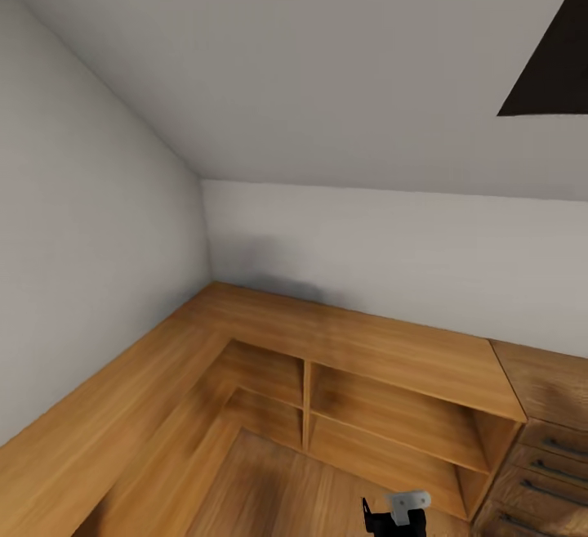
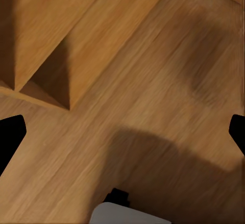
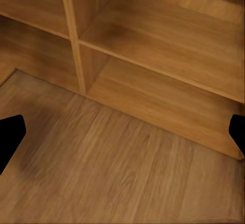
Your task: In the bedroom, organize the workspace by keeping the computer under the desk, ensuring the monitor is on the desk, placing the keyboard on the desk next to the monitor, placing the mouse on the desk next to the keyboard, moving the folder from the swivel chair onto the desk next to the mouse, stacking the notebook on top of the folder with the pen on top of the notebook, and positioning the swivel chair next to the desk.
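The desk, computer, monitor, keyboard, mouse, folder, notebook, pen and swivel chair are out of view. My left gripper (image 2: pixel 122 137) hangs open over a bare wooden floor, its black fingertips (image 2: pixel 10 134) wide apart at the picture's edges. My right gripper (image 3: pixel 122 137) is open too, with nothing between its fingers (image 3: pixel 10 134). It points at the floor in front of a low wooden shelf unit (image 3: pixel 153 55). A black and white part of one arm (image 1: pixel 400 512) shows at the bottom of the head view.
I face a room corner with white walls. A low L-shaped light-wood shelf unit (image 1: pixel 351 357) with open compartments runs along both walls. A wooden dresser with bar handles (image 1: pixel 547 447) stands at the right. A dark shape (image 1: pixel 551 63) cuts into the upper right.
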